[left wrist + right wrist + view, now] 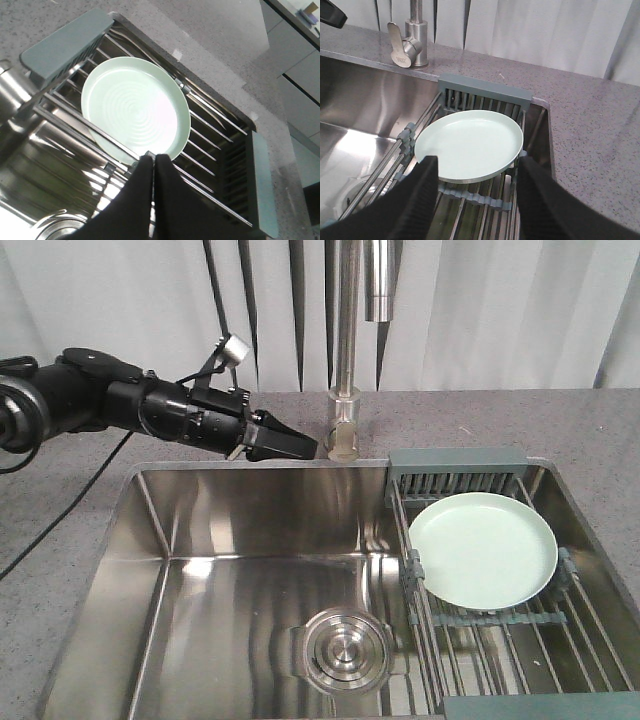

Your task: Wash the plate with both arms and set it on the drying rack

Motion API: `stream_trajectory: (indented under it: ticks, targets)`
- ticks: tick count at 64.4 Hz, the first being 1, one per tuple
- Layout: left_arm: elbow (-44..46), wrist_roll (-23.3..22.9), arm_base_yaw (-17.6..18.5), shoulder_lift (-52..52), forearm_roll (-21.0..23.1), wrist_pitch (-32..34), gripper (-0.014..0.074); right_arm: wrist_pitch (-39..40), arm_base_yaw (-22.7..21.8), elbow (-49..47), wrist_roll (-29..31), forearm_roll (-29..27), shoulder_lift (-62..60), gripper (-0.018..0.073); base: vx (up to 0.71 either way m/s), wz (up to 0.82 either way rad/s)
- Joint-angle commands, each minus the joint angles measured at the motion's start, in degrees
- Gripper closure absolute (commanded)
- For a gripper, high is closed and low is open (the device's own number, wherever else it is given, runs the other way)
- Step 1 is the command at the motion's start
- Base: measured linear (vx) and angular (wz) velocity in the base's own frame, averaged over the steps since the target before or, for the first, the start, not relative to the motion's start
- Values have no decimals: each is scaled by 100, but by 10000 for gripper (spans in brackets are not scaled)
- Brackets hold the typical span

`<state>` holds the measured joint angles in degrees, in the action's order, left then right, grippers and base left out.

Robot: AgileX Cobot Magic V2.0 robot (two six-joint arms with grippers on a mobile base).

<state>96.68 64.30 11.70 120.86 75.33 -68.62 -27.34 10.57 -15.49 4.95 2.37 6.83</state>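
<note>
The pale mint-green plate [482, 549] [135, 110] [470, 143] lies flat on the roll-up drying rack [500, 630] [220, 150] [480, 197] that spans the right end of the sink. My left gripper [300, 447] [153, 159] hangs shut and empty above the sink's back rim, left of the faucet and well clear of the plate. My right gripper [477, 162] does not show in the front view; in its own wrist view it is open, its two fingers wide apart just short of the plate's near edge, holding nothing.
A tall steel faucet [346, 350] [412, 37] rises from the grey speckled counter [560, 425] behind the sink. The steel sink basin [250, 570] has a round drain [342, 650] at its front. Grey curtains hang behind.
</note>
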Motion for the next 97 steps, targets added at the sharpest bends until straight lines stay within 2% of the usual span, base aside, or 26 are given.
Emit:
stream_trajectory:
  ticks: [1,21,30,43,62,89,97]
  targets:
    - [461,35,151,-110,426,-304,603,467,19,-149,56,54,44,196,0,0]
    - [1258,29,450,555,439,-292,603,467,19,-149,56,54,44,196,0,0]
    - [1435,29,549,699,440,-82,603,467,19,-149,56,54,44,196,0,0]
    - [1527,35,563,770,442,258,603,467,19,-149,56,54,44,196,0,0]
    - [1537,35,558,770,442,1081,603,467,19,-149,56,54,44,196,0,0]
    - [1583,35,558,757,465,1712,603,467,19,-149,56,54,44,196,0,0]
    - [1583,35,558,755,598,1942,602,467,19,-149,56,54,44,196,0,0]
